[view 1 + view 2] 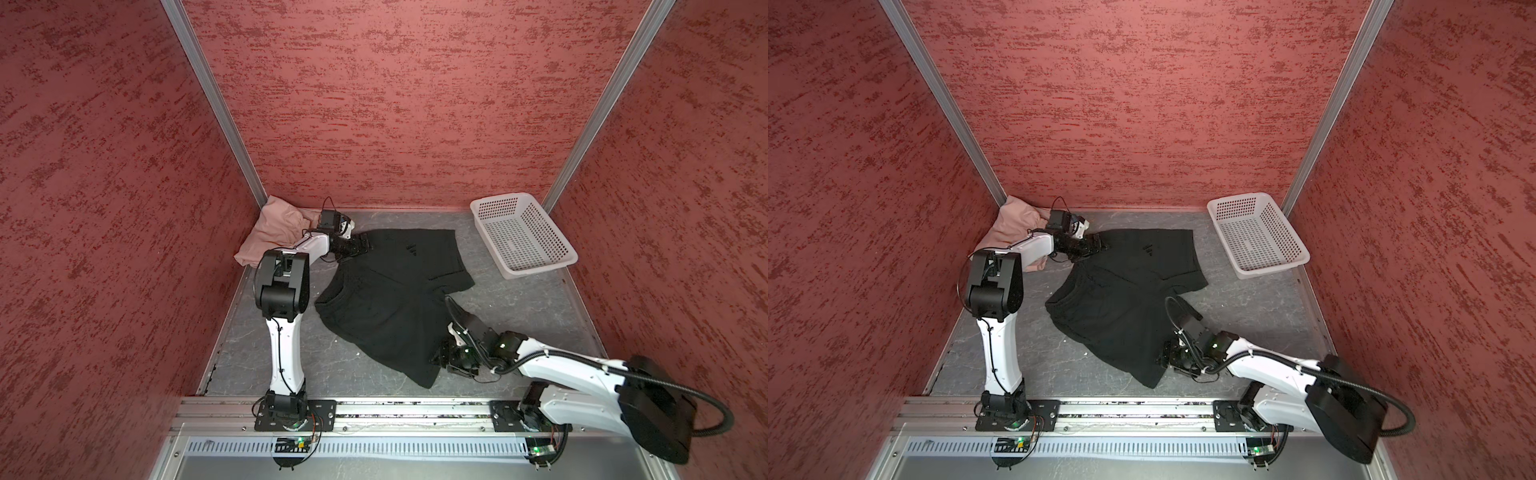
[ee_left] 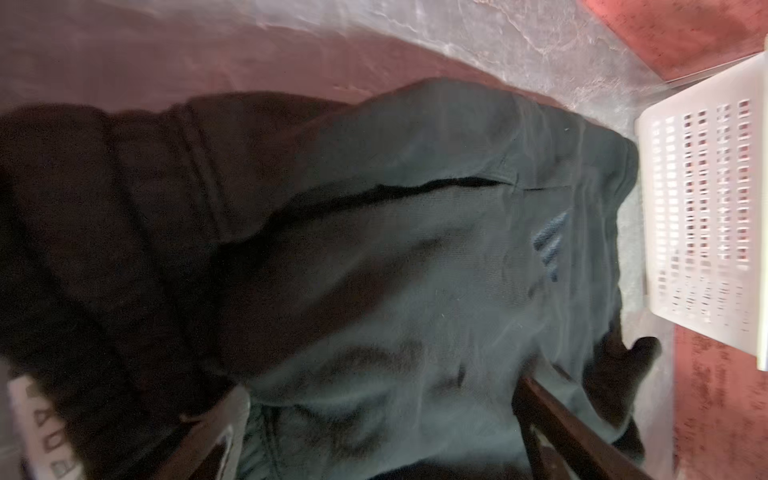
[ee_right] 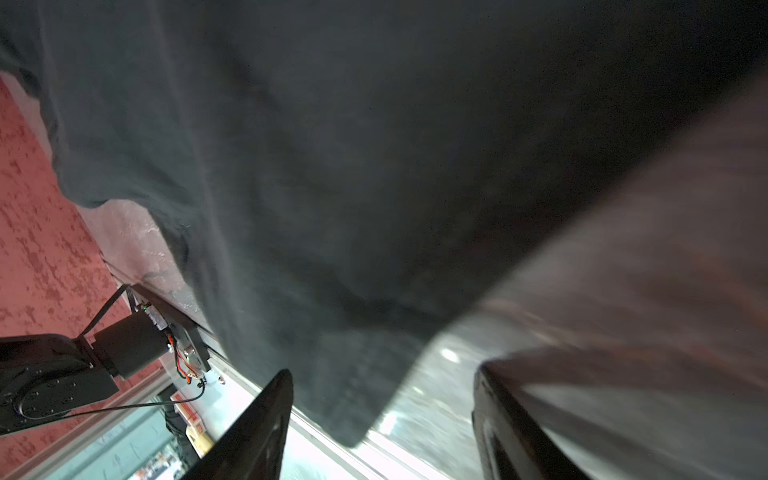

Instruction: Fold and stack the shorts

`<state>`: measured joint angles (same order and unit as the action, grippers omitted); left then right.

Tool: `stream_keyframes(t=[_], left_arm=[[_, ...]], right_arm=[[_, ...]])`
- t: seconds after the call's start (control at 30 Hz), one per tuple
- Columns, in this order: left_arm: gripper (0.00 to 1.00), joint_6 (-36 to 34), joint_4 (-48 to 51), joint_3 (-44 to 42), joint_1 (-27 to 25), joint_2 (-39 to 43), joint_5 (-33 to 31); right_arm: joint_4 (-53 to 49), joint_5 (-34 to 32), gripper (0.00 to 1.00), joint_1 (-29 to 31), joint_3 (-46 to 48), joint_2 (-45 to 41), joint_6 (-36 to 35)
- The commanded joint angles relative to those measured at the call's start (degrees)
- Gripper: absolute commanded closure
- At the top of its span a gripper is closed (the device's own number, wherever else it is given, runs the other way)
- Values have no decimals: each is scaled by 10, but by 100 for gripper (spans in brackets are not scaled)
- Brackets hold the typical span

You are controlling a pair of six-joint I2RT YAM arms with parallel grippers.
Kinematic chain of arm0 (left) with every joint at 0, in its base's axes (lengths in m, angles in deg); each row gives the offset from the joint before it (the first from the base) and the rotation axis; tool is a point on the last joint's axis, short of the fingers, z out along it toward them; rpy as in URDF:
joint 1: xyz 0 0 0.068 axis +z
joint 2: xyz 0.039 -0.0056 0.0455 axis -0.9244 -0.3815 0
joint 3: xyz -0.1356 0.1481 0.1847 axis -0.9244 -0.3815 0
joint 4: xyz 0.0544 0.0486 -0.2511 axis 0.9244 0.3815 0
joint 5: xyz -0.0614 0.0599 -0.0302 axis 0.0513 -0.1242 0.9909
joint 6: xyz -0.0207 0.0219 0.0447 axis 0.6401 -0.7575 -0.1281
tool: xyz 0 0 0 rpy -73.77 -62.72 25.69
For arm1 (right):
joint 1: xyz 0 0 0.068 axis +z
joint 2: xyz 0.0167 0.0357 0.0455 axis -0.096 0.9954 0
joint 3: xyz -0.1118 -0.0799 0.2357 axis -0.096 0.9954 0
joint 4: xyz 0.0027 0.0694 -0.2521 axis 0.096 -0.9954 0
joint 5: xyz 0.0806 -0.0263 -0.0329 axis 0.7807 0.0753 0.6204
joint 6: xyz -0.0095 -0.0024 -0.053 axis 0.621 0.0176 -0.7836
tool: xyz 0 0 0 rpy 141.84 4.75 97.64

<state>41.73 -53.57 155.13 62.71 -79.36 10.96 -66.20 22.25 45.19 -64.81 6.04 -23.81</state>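
The black shorts (image 1: 395,299) lie spread across the middle of the grey table (image 1: 519,316), their logo leg nearest the white basket (image 1: 540,268). The pink shorts (image 1: 274,232) sit crumpled in the far left corner. The left gripper (image 1: 362,243) rests at the black pair's far left edge, jaws wide apart over unpinched fabric, and the right gripper (image 1: 444,358) stands at the near right hem, jaws parted around a corner of cloth, clamping nothing.

black shorts (image 2: 374,270): rumpled, fill view | white basket (image 2: 706,208): near leg hem | tool (image 2: 384,390): spread wide, fabric between
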Motion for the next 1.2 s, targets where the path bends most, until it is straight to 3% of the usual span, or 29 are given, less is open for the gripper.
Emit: stream_keyframes(t=[0.0, 0.07, 0.2, 0.23, 0.27, 0.37, 0.53, 0.6, 0.67, 0.73, 0.93, 1.17], left_arm=[[1, -20, 19, -6, 14, 2, -37], [1, -23, 16, -12, 16, 14, -33], [1, -17, -2, -23, 17, 30, -29], [1, -18, 1, -20, 16, 28, -29], [0, -19, 5, -16, 17, 25, -29], [1, -17, 17, -6, 16, 21, -22], [1, 0, 58, -3, 16, 70, -18], [1, 5, 89, -17, 16, 118, -36], [1, 7, 115, -42, 17, 171, -57], [1, 6, 130, -79, 19, 230, -83], [1, 36, 139, -240, 53, 391, -137], [1, 85, 83, -431, 142, 516, -98]], right_arm=[[64, -7, 34, 17, -13, 51, 18], [55, -12, 41, 17, -20, 63, 17], [-101, -56, 90, 8, -59, 44, -9], [-149, -69, 99, -1, -68, 31, -20], [-188, -82, 100, -10, -73, 17, -26], [-252, -88, 97, -45, -71, -32, -46], [-255, -73, 70, -55, -68, -55, -55], [-271, -83, 66, -56, -78, -60, -59], [-255, -73, 50, -56, -83, -69, -62], [-210, -40, 43, -49, -83, -73, -76], [-139, -25, 38, 14, -101, -9, -95], [-88, -22, 36, 44, -87, 50, -84]])
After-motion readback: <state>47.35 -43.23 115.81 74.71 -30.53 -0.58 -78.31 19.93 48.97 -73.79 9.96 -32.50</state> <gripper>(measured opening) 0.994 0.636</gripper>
